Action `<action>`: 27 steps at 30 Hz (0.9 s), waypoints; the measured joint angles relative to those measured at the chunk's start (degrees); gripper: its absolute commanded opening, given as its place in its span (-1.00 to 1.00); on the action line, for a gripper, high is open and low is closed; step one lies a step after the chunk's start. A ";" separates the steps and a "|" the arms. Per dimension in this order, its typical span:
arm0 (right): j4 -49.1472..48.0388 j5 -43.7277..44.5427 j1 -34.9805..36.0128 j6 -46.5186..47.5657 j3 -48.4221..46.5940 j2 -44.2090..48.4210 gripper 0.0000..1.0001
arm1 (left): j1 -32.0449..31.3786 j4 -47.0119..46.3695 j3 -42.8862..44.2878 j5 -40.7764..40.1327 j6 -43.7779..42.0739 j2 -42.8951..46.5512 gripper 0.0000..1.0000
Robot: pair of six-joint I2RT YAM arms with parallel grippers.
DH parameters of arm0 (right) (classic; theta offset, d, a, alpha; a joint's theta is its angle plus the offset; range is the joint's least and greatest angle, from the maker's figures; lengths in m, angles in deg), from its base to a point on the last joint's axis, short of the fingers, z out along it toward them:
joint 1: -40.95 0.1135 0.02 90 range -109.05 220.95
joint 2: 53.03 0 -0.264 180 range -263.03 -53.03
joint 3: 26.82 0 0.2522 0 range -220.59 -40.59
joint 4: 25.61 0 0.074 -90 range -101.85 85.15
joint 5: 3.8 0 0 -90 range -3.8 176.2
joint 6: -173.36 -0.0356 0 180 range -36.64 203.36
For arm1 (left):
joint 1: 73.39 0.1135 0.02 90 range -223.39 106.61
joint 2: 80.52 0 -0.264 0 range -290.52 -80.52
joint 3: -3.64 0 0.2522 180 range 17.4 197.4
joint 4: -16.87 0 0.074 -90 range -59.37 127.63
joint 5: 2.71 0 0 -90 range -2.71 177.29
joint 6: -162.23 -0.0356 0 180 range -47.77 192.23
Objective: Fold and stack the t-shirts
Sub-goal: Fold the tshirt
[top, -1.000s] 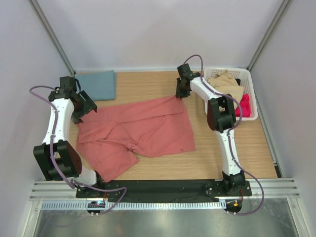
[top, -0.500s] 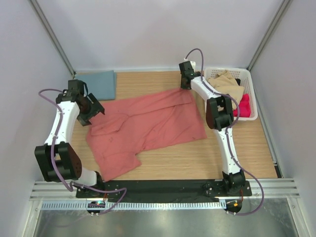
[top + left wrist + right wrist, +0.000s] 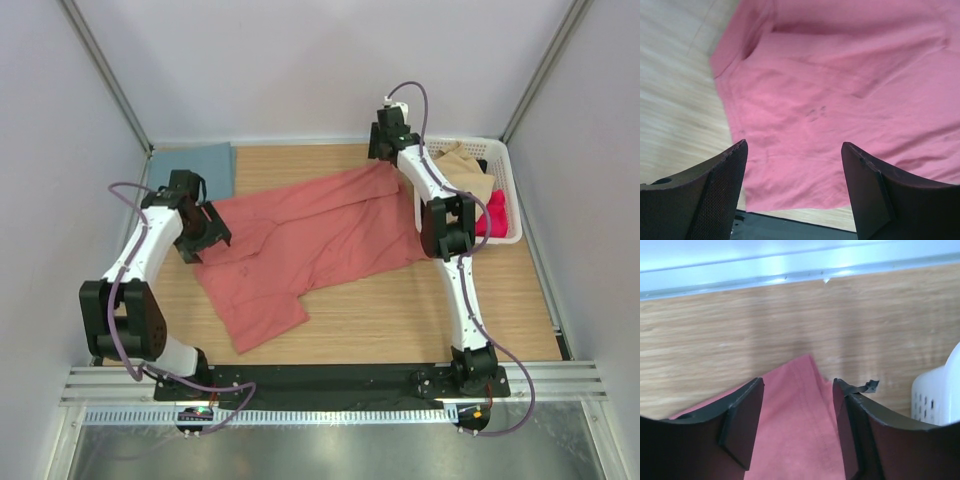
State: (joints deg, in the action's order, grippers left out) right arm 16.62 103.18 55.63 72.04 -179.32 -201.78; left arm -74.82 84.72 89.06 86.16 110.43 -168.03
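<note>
The salmon-red t-shirt (image 3: 310, 235) lies spread and wrinkled across the middle of the table. The teal-blue t-shirt (image 3: 198, 168) lies folded at the far left corner. My left gripper (image 3: 208, 240) hangs over the red shirt's left edge. In the left wrist view it (image 3: 794, 150) is open wide, with the shirt (image 3: 840, 90) beneath it. My right gripper (image 3: 388, 160) is at the shirt's far right corner. In the right wrist view it (image 3: 797, 385) is open, with the corner of the cloth (image 3: 795, 430) lying between the fingers.
A white basket (image 3: 505, 190) holding tan and bright pink cloth stands at the far right, close to the right arm; its wall shows in the right wrist view (image 3: 940, 395). The back wall runs just beyond the right gripper. A black strip borders the table's near edge.
Both grippers and the red shirt have moved to the right, the right gripper and the shirt also slightly away from me. The shirt now lies more spread out, with its far right corner near the basket.
</note>
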 measured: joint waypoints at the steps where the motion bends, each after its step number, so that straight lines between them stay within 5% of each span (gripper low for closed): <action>1: 1.07 -0.59 0.09 -0.83 -0.15 0.39 0.31 | 0.00 0.11 -1.70 -0.61 0.37 1.18 0.54; 11: 10.05 -11.63 5.88 -7.56 12.46 17.77 0.33 | 0.04 4.07 -20.61 -2.69 8.17 12.70 0.52; 20: 7.72 -26.88 25.97 -8.37 46.66 42.60 0.35 | 0.04 5.18 -20.39 -2.23 9.11 18.05 0.52; 27: 3.45 -37.57 32.26 -10.47 71.93 51.67 0.72 | 0.07 4.46 -17.62 -0.22 6.14 21.05 0.52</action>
State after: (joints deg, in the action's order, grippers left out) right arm 20.07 65.60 87.89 61.58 -107.39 -150.11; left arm -74.76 89.18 71.44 85.94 116.57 -146.98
